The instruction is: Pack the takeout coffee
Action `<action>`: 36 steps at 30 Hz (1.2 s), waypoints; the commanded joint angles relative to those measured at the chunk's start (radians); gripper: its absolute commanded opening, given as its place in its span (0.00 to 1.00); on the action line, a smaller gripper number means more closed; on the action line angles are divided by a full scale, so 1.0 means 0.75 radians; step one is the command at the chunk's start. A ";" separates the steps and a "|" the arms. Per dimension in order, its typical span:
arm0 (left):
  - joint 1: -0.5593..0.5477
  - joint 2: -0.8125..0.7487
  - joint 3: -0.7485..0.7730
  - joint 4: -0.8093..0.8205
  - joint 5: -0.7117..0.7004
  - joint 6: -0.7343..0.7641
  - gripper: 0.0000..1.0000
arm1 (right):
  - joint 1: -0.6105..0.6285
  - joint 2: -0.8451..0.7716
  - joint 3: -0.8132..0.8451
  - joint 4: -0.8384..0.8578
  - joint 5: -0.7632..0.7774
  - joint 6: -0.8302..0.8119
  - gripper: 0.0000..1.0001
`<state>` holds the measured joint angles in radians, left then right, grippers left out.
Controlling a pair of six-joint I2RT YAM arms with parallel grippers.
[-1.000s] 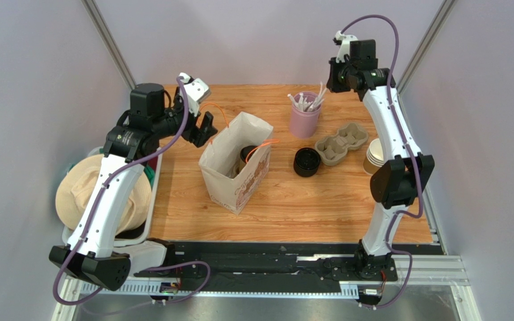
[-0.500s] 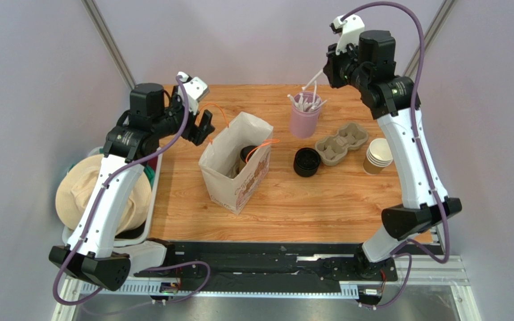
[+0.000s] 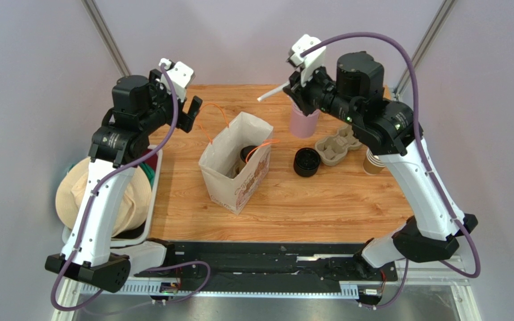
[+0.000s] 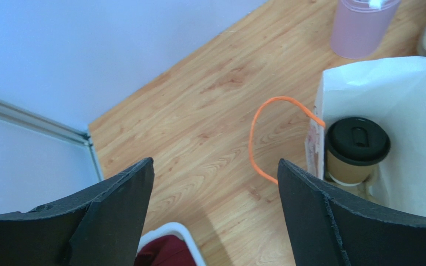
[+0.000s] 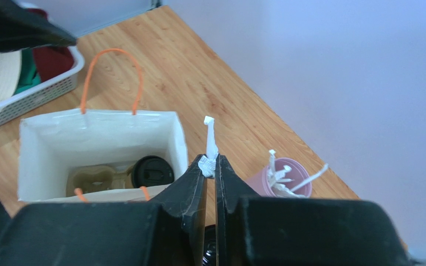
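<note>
Takeout coffee (image 4: 357, 148): small kraft-brown paper cup with a round black lid on, sip-hole tab on top. It stands upright and untouched, low inside the open white-lined paper bag (image 4: 398, 88). It is right of the left tool (image 4: 215, 163), outside its fingers, and below-left of the right tool (image 5: 211, 160).

pink cup (image 3: 304, 124) near pulp carrier (image 3: 337, 148); hat (image 3: 68, 194), perhaps straw.

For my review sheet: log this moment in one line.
takeout coffee: inside paper bag | left gripper: open, empty | right gripper: shut on white stick
</note>
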<state>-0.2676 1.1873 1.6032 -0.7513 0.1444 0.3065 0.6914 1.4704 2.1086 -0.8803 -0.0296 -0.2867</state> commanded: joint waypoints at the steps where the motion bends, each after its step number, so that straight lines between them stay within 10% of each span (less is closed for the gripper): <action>1: 0.025 -0.033 0.055 -0.003 -0.096 0.047 0.91 | 0.154 0.021 0.052 -0.080 0.082 -0.112 0.10; 13: 0.056 -0.053 -0.016 0.049 -0.137 -0.018 0.98 | 0.477 0.111 -0.101 -0.094 0.176 -0.156 0.11; 36: 0.093 -0.151 -0.121 0.075 -0.078 -0.051 0.99 | 0.538 0.437 -0.198 0.067 0.209 -0.154 0.09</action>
<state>-0.2081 1.0958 1.5162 -0.7208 0.0643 0.2932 1.0908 1.7752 1.9614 -0.9031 0.1062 -0.3908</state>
